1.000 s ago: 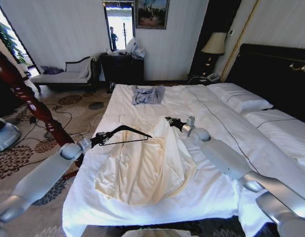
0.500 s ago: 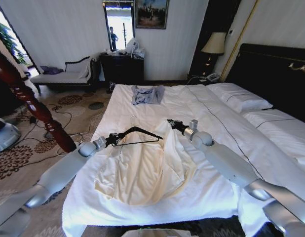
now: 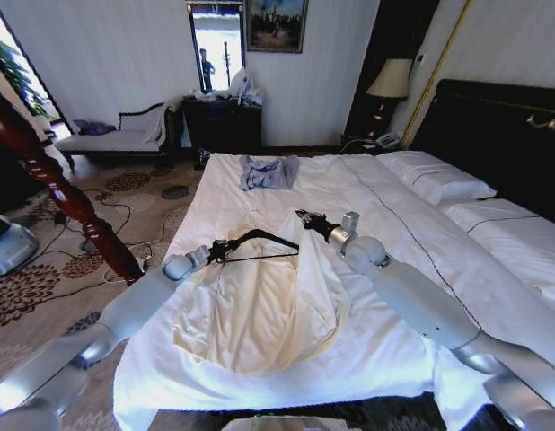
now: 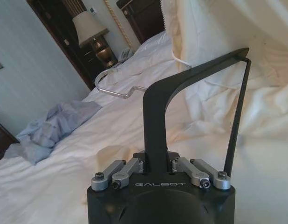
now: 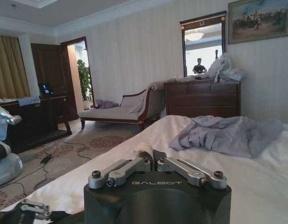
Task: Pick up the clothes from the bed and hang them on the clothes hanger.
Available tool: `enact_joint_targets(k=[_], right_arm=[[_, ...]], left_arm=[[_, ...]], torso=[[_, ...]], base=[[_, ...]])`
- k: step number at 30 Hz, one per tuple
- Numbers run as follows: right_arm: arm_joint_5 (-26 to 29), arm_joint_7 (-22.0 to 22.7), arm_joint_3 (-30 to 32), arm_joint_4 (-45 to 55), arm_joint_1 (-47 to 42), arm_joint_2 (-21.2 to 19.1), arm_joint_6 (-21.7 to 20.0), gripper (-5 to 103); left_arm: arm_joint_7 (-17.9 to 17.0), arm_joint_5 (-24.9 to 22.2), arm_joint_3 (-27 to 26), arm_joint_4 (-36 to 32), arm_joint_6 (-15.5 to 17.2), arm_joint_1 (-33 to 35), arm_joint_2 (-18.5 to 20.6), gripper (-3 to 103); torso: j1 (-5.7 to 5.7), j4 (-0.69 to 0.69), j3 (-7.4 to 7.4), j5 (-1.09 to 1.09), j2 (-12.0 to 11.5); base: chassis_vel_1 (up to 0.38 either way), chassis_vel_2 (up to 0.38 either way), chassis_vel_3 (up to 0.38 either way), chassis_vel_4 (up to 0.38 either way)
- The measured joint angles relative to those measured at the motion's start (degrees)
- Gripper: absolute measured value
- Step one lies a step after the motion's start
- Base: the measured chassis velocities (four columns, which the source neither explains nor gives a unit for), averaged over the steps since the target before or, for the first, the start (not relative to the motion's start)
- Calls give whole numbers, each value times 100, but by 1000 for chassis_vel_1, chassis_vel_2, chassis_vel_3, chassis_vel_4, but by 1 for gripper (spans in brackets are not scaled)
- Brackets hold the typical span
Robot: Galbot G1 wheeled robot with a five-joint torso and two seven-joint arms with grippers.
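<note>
Cream clothes lifted off the bed at the collar by our closed right tool; left tool clamps the clothes hanger, which we should feed shoulder-first into the neck opening.

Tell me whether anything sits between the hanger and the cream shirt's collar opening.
Nothing visible does. The left gripper holds the clothes hanger with its arm tip right at the clothes, which the right gripper lifts by the collar.
</note>
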Motion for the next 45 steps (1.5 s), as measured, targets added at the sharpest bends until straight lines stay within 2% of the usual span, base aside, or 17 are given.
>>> enact_joint_targets(k=[8, 13, 20, 35, 37, 40, 43, 45], right_arm=[[-9, 74, 2, 45, -122, 90, -1, 1], [4, 127, 2, 164, -148, 129, -14, 1], [101, 257, -63, 628, -233, 191, -101, 1], [504, 367, -68, 932, -357, 334, -205, 0], [500, 370, -140, 943, -355, 377, -210, 8], [463, 366, -201, 953, -360, 394, -211, 13], [349, 272, -290, 979, -395, 400, -204, 29], [334, 254, -307, 987, -399, 396, -198, 29]], left_arm=[[-67, -81, 118, -4, 3, -12, -222, 20], [-223, -95, 163, -93, 82, -13, -296, 20], [-467, -80, 83, 136, 103, -54, -503, 20], [-838, -214, -42, 25, 83, 34, -523, 20], [-849, -275, -42, -56, 89, 60, -479, 20], [-855, -287, -40, -98, 91, 72, -458, 20], [-905, -290, -41, -156, 103, 92, -449, 20], [-912, -290, -45, -160, 104, 97, -449, 20]], torso=[[0, -1, 0, 0, 0], [0, 0, 0, 1, 0], [0, 0, 0, 0, 0], [0, -1, 0, 0, 0], [0, 0, 0, 0, 0], [0, 2, 0, 0, 0], [0, -1, 0, 0, 0], [0, -2, 0, 0, 0]], base=[[0, 0, 0, 0], [0, 0, 0, 0], [0, 0, 0, 0], [0, 0, 0, 0], [0, 0, 0, 0], [0, 0, 0, 0], [0, 0, 0, 0], [0, 0, 0, 0]])
